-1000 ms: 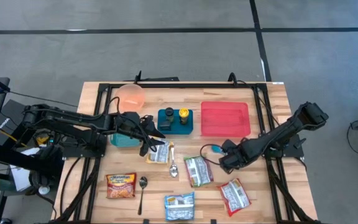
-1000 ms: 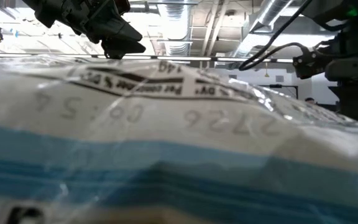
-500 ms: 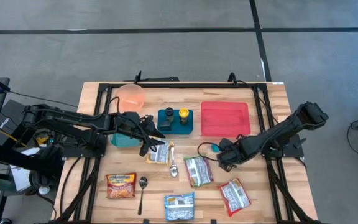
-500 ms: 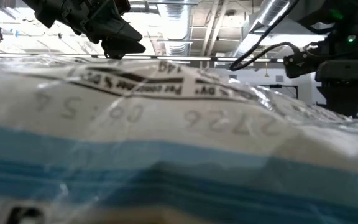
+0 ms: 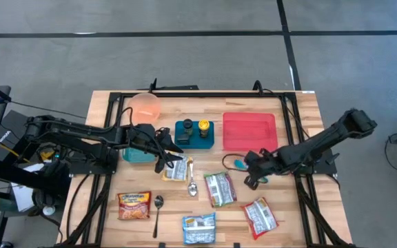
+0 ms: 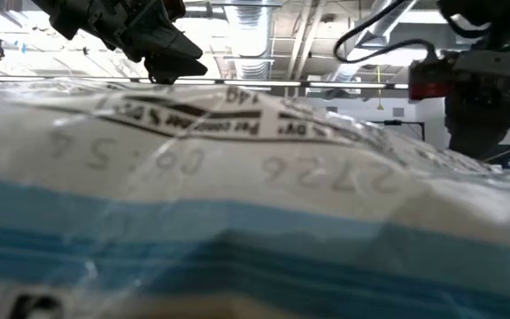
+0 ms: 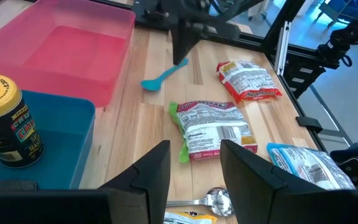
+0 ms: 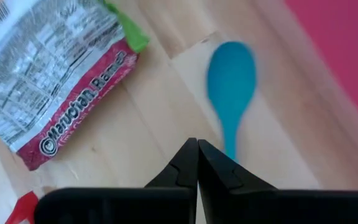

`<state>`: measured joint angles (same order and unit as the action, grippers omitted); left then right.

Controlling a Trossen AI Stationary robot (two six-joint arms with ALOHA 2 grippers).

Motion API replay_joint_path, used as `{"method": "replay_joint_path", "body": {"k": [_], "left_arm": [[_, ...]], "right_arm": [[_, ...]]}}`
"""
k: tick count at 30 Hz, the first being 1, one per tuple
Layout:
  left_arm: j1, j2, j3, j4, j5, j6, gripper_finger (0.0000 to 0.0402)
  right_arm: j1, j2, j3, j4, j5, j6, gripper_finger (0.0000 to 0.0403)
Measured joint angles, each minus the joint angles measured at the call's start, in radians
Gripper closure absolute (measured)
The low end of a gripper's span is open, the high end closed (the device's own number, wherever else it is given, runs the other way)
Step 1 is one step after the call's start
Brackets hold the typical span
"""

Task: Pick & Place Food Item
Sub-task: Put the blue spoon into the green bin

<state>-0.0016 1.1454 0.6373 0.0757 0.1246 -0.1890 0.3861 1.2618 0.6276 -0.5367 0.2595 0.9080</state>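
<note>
Centre-right of the high view: the right gripper (image 5: 250,180) hangs over the wooden table (image 5: 302,110) with fingers pressed together on nothing, right over the handle of a small blue plastic spoon (image 5: 237,163); a green-and-red crinkled ramen packet (image 5: 220,189) lies flat just left of it. To lift the packet cleanly it should probably open wide, shift left and pinch one raised edge, then carry it to the shallow pink plastic tray (image 5: 249,131) above. At centre-left, the left gripper (image 5: 169,156) waits, fingers spread, over a yellow-edged foil packet (image 5: 176,169)
</note>
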Motion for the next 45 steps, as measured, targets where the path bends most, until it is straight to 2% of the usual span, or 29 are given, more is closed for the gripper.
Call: {"method": "replay_joint_path", "body": {"k": [5,10,15,25,28,38,45], "left_arm": [[0.0,0.0,0.0,0.002,0.0,0.0,0.0266],[0.0,0.0,0.0,0.011,0.0,0.0,0.0266],[0.0,0.0,0.0,0.017,0.0,0.0,0.0266],[0.0,0.0,0.0,0.018,0.0,0.0,0.0266],[0.0,0.0,0.0,0.018,0.0,0.0,0.0266],[0.0,0.0,0.0,0.019,0.0,0.0,0.0266],[0.0,0.0,0.0,0.019,0.0,0.0,0.0266]], "right_arm": [[-0.019,-0.166,-0.086,-0.007,0.003,0.017,0.0403],[-0.026,-0.214,-0.102,-0.023,0.0,0.027,0.0403],[-0.011,-0.165,-0.102,-0.021,-0.05,0.025,0.0403],[-0.001,-0.012,-0.102,0.005,-0.053,0.0,0.04],[-0.003,0.0,-0.102,0.006,-0.053,0.0,0.0381],[-0.019,0.002,-0.102,0.052,-0.05,-0.041,0.0262],[-0.077,0.002,-0.101,0.044,-0.049,-0.075,0.0244]]}}
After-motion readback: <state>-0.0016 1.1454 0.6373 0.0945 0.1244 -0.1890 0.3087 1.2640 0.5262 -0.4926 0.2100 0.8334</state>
